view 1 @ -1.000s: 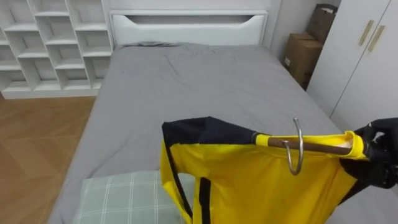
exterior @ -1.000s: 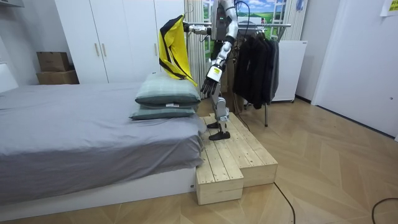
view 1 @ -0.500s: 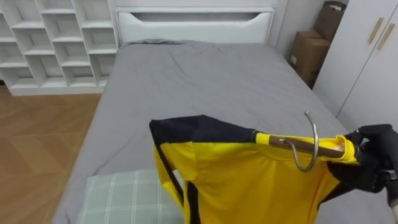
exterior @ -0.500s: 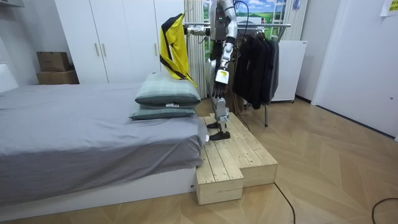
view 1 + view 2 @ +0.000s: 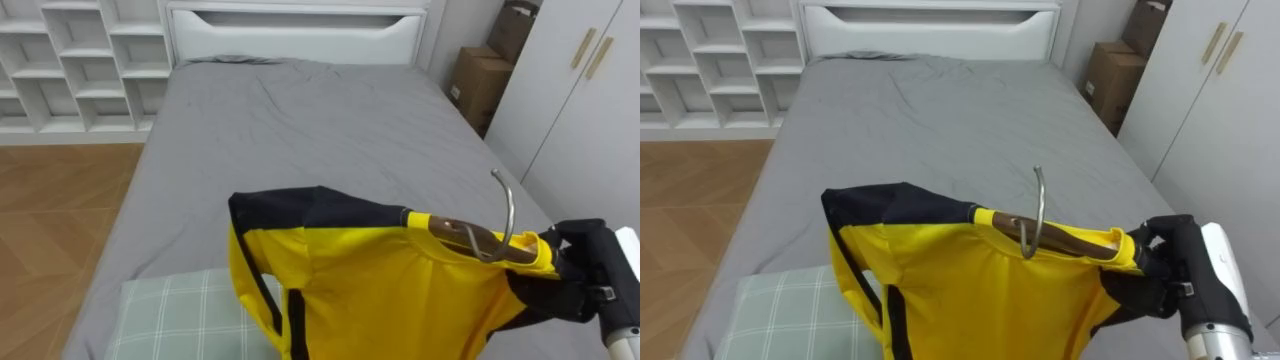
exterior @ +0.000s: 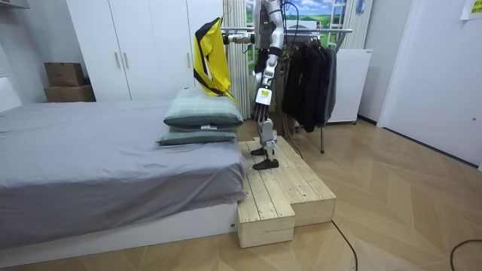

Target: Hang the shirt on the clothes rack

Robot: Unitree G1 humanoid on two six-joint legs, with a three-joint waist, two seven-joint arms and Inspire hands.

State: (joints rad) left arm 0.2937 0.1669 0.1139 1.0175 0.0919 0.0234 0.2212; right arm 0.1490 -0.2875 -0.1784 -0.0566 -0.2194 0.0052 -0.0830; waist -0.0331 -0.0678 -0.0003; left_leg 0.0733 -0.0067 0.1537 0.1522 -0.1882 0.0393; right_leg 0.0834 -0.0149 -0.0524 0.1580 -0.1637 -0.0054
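Over the grey-sheeted bed's [image 5: 300, 130] near end, the right hand [image 5: 578, 282] curls round one end of the metal-hooked wooden hanger [image 5: 455, 228], holding it level so its yellow-and-black shirt [image 5: 380, 290] cannot slip.

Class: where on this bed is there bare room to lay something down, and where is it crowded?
Free: the grey bedspread from the headboard down to the yellow shirt. Crowded: the near end, with checked pillow, shirt, hanger and right robot hand.

Yellow shirt [image 5: 400, 290], black shoulders, on wooden hanger [image 5: 450, 226], metal hook [image 5: 509, 205] up. Roughly level, aloft; one end clasped in right hand [image 5: 585, 285].
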